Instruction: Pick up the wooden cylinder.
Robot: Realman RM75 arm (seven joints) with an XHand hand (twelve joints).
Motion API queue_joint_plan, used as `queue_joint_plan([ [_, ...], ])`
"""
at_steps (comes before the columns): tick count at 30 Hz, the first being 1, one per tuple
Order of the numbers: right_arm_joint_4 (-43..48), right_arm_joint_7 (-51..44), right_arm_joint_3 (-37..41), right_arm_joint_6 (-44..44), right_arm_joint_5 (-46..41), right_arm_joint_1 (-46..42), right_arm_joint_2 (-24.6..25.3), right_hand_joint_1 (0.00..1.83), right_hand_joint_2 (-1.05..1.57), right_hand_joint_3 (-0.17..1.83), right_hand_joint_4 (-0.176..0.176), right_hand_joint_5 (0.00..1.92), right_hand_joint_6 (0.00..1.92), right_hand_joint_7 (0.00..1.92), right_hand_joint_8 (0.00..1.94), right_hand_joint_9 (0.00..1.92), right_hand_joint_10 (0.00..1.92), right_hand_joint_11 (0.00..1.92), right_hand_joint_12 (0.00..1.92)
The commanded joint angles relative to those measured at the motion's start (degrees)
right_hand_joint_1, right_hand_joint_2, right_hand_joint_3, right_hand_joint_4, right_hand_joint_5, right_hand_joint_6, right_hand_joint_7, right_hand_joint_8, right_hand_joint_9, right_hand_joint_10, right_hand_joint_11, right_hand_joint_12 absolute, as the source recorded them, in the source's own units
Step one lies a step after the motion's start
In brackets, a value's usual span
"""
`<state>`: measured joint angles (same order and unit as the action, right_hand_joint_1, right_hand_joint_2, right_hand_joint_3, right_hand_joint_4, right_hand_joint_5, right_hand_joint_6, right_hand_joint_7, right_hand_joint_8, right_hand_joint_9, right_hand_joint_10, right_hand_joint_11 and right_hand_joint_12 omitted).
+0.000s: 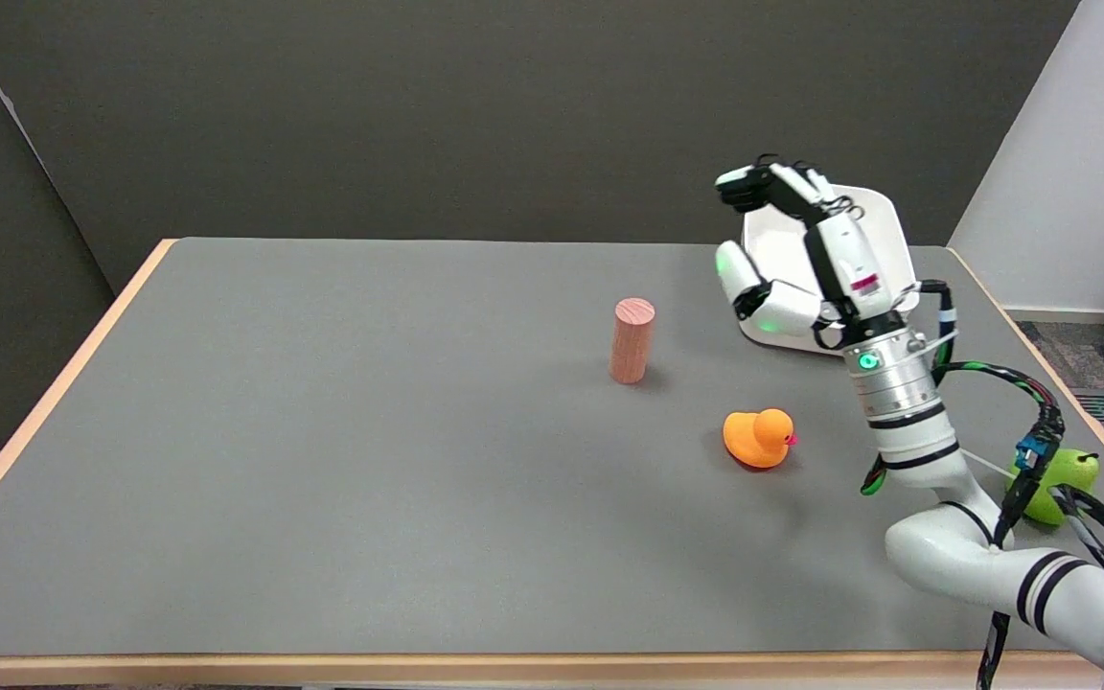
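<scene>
The right hand (796, 259) hangs above the table (322, 479), fingers spread, holding nothing; a small red label on it is unreadable. The wooden cylinder (632, 340) stands upright, well left of it. A rubber duck (758, 438) sits below-left, a white container (873, 225) behind it.

A robotics lab: a grey table (322, 479) with pale wood edging stands before dark partition panels (418, 115), test props scattered on it.
</scene>
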<state>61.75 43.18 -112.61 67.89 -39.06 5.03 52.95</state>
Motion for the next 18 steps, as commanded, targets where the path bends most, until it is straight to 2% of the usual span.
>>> queue_joint_plan([
  [1,3.0,5.6,-4.4,-18.3,8.9,0.7,1.7,0.60,0.74,0.86,-0.032,0.36,0.69,0.52,0.62,0.40,1.02,0.09,1.25],
  [4,1.3,6.9,-4.4,-21.5,11.5,2.3,3.3,0.58,0.72,0.85,-0.045,0.32,0.58,0.50,0.57,0.37,0.99,0.07,1.23],
  [6,0.4,7.0,-4.6,-23.9,13.4,3.3,3.7,0.49,0.69,0.95,-0.057,0.30,0.59,0.45,0.57,0.37,0.93,0.07,1.19],
  [8,-1.0,7.3,-5.1,-26.7,15.6,5.0,3.7,0.48,0.68,0.95,-0.067,0.29,0.58,0.43,0.55,0.34,0.90,0.07,1.18],
  [18,-5.0,10.1,-4.3,-25.9,17.7,10.3,3.4,0.45,0.66,0.94,-0.075,0.28,0.57,0.42,0.54,0.32,0.88,0.06,1.17],
])
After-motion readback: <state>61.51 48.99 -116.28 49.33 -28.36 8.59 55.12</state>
